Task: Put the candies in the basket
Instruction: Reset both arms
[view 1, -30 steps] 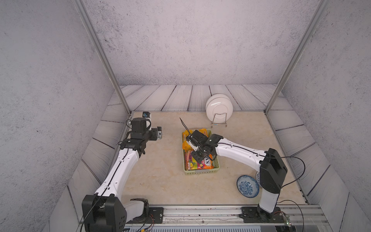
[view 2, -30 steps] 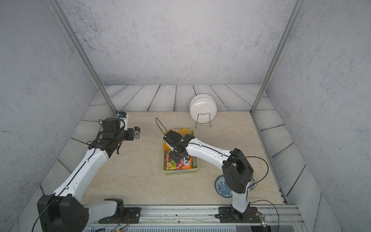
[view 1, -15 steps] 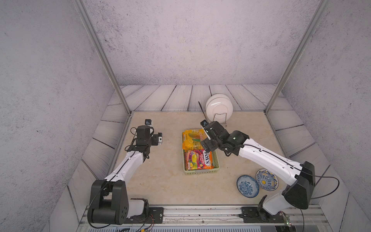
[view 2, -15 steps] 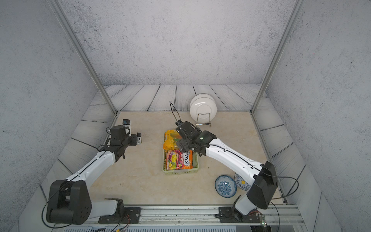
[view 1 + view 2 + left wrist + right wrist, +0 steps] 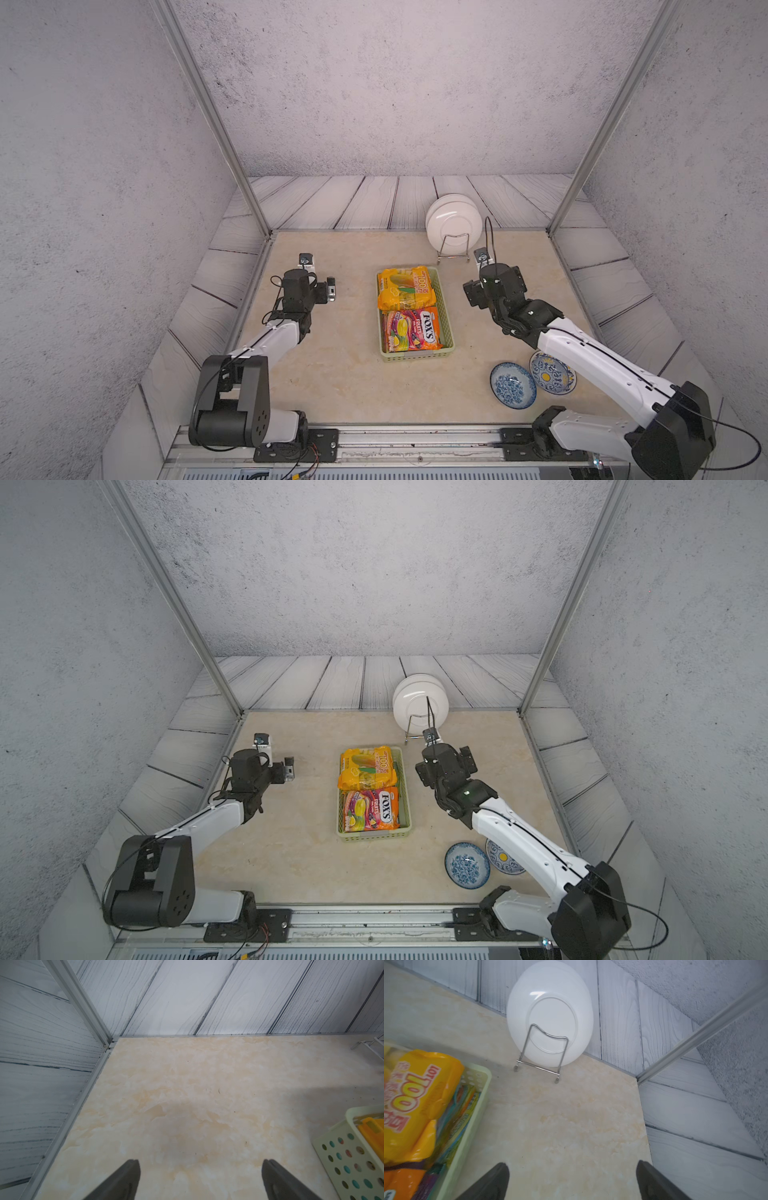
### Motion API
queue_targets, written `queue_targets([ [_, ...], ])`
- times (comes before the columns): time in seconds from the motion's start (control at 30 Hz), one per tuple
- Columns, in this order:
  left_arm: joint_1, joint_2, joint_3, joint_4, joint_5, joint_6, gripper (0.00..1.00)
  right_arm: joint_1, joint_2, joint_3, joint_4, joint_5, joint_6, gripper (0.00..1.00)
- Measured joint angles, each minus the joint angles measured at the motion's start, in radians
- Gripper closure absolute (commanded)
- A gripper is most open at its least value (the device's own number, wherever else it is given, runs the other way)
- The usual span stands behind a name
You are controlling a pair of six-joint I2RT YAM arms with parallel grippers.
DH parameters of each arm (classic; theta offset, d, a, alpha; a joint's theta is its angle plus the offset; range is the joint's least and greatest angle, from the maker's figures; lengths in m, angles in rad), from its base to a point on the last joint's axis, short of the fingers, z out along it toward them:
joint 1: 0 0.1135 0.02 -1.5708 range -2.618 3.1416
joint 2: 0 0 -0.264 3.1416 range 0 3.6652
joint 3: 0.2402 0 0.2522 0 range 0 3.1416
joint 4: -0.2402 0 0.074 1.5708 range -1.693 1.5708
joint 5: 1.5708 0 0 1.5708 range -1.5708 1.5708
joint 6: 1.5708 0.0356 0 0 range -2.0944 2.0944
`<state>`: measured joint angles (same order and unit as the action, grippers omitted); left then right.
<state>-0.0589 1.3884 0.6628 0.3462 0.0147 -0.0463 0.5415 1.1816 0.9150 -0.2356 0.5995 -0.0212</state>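
In both top views the pale green basket (image 5: pixel 417 356) (image 5: pixel 376 834) sits mid-table and holds the candies. A puffy yellow-orange bag (image 5: pixel 405 288) (image 5: pixel 368 766) fills its far half, and an orange-pink FOX'S packet (image 5: pixel 411 330) (image 5: pixel 372 810) its near half, with more packets underneath. My left gripper (image 5: pixel 309 286) (image 5: pixel 199 1162) hovers open and empty over bare table, left of the basket (image 5: pixel 340 1159). To the right of the basket (image 5: pixel 475 1105) my right gripper (image 5: pixel 492 291) (image 5: pixel 573 1164) is also open and empty. The yellow bag (image 5: pixel 419 1093) shows in the right wrist view.
White plates in a wire rack (image 5: pixel 454 222) (image 5: pixel 550 1022) stand at the back, just beyond my right gripper. Two blue-patterned bowls (image 5: pixel 513 384) (image 5: pixel 552 372) lie near the front right, partly under the right arm. Metal frame posts (image 5: pixel 257 216) mark the table's back corners.
My right gripper opened, rose out of the basket and swung right, leaving the yellow bag in the basket's far half. The left arm drew back and lowered on the left.
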Motion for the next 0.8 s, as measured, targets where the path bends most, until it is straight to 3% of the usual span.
queue_targets([
  [0.17, 0.000, -0.016, -0.002, -0.009, 0.010, 0.010, 0.02, -0.125, -0.070, -0.164, 0.177, -0.004, 0.007, 0.00],
  [0.37, 0.000, -0.026, -0.015, -0.023, 0.018, 0.020, 0.02, -0.202, -0.043, -0.287, 0.325, -0.008, 0.004, 0.00],
  [0.67, 0.000, 0.011, -0.137, 0.081, 0.012, 0.046, 0.02, -0.272, 0.079, -0.373, 0.506, 0.032, 0.027, 0.00],
  [0.8, 0.003, 0.017, -0.207, 0.244, -0.016, 0.067, 0.02, -0.306, 0.122, -0.423, 0.602, 0.028, 0.046, 0.00],
])
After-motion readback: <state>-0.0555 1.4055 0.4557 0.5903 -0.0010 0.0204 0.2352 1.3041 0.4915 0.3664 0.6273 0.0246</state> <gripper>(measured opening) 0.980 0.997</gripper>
